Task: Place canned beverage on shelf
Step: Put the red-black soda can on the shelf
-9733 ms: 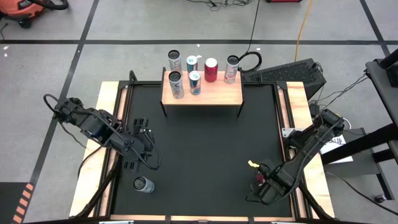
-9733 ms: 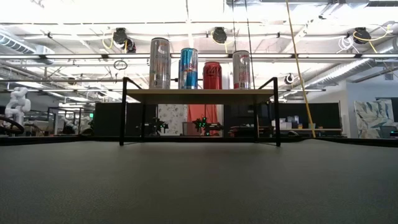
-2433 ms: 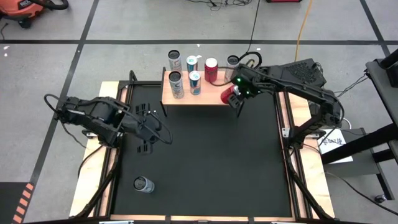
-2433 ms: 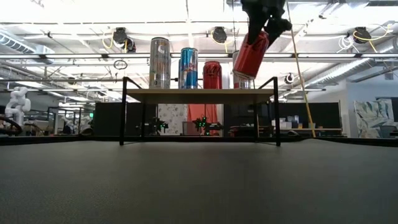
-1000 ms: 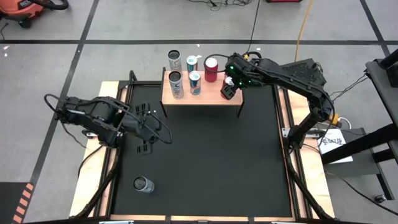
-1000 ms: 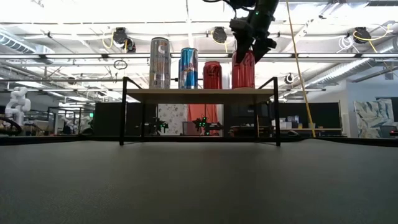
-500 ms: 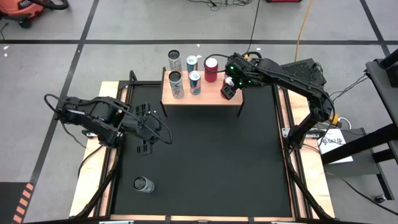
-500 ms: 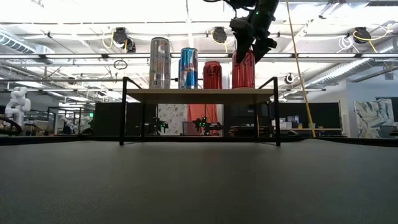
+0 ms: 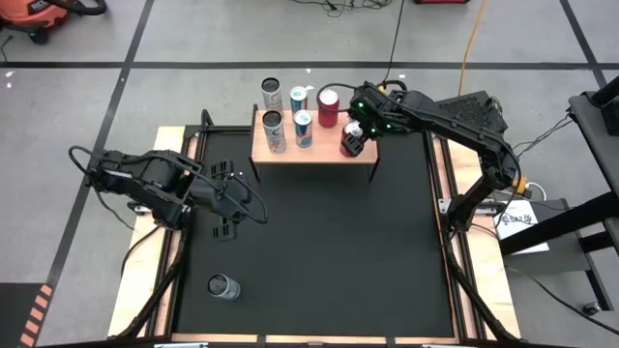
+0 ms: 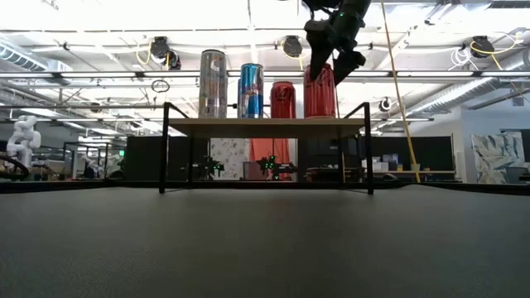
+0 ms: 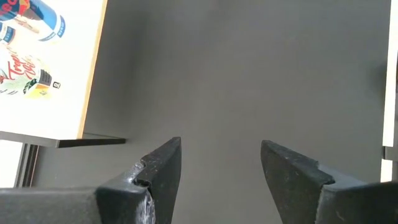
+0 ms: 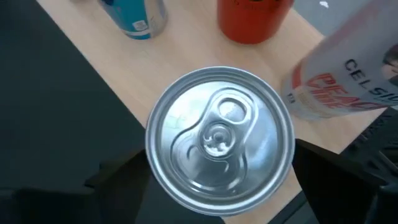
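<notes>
A black mat [image 9: 319, 251] covers the table, with the shelf [image 9: 314, 147] at its far edge. The right gripper [image 9: 355, 138] hangs directly over a red can [image 10: 320, 91] that stands upright on the shelf's near right corner; its jaws are spread to either side of the lid, released, so this placement looks done. One more can [image 9: 223, 286] stands at the mat's near left, not yet shelved. The left gripper [image 9: 235, 202] waits partly open and empty above the mat's left side.
</notes>
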Controlling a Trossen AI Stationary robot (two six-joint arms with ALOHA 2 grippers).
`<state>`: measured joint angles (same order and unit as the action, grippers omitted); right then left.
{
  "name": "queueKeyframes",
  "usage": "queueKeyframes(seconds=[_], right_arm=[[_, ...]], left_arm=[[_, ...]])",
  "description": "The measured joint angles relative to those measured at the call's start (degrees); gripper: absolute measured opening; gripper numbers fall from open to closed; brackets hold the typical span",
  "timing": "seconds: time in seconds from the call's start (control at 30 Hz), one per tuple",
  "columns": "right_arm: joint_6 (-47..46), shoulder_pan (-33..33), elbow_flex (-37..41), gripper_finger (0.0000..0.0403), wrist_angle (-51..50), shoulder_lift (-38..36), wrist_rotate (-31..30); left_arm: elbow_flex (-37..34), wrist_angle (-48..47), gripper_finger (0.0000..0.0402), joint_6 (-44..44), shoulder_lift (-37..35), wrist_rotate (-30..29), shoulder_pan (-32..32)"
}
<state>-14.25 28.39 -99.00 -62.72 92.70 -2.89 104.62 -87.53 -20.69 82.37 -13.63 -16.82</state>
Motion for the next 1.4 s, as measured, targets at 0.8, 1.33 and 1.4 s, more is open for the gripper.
queueKeyframes(seconds=[0.8,1.33,1.4], right_arm=[[2.3,-0.3,0.0,0.0359,2.3,0.0,0.0],[2.9,-0.4,0.0,0.0359,1.3,-0.8,0.2],[2.9,-0.4,0.0,0.0359,0.6,-0.9,0.2]], left_arm=[[0.0,0.0,0.0216,0.0,0.0,0.0,0.0],[0.0,0.0,0.0216,0.0,0.0,0.0,0.0],[0.0,0.0,0.0216,0.0,0.0,0.0,0.0]])
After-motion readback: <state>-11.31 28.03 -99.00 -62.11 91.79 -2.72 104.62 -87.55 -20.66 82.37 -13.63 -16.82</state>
